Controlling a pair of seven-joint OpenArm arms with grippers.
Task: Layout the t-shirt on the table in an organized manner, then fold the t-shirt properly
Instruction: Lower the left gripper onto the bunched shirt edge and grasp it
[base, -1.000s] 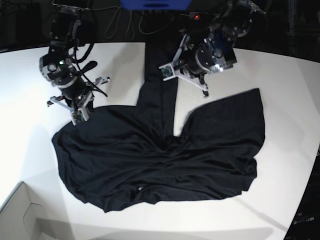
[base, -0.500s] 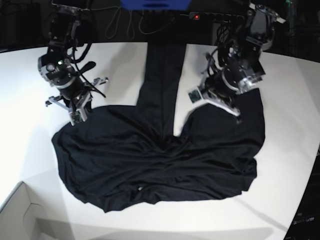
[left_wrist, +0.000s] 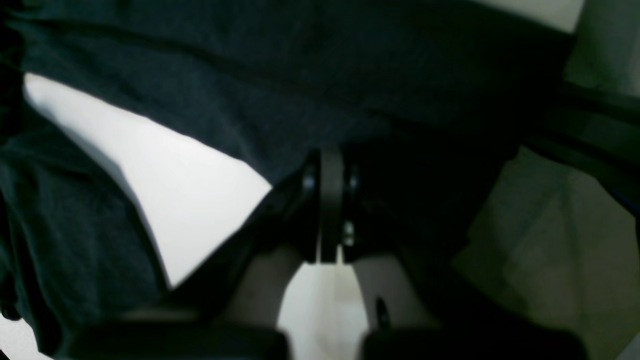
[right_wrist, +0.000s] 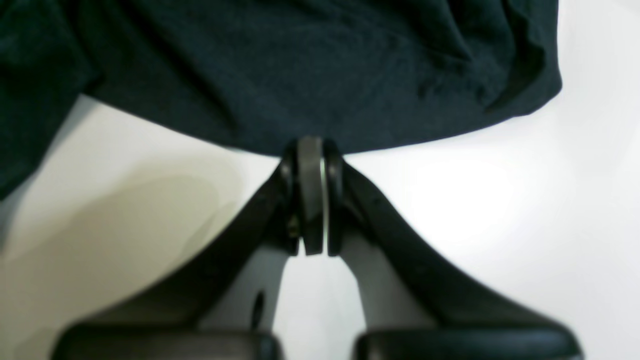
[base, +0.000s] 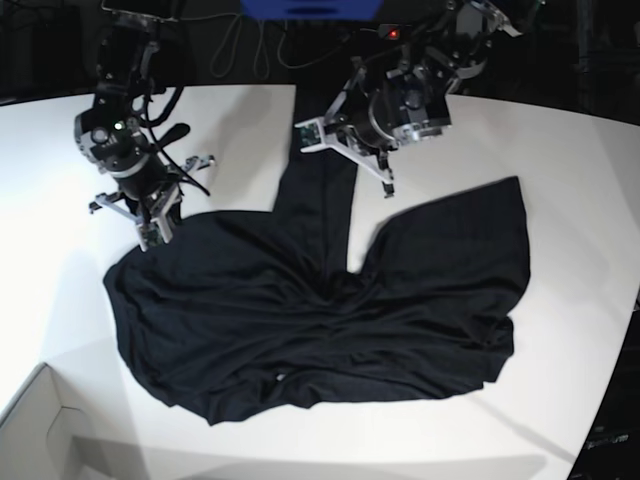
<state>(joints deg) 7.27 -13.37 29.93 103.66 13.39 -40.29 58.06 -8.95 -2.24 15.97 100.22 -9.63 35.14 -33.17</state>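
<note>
Both grippers pressed together—right gripper (right_wrist: 311, 200) near the t-shirt (base: 320, 310) hem, left gripper (left_wrist: 330, 210) seemingly pinching nothing—shirt rumpled mid-table (base: 560, 180), light, limp, likely to drag and bunch, so grab hem corners or shoulder seams.

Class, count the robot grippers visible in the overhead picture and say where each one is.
2. The right gripper sits at the t-shirt's left edge; the left gripper hangs above the shirt's upper middle.
</note>
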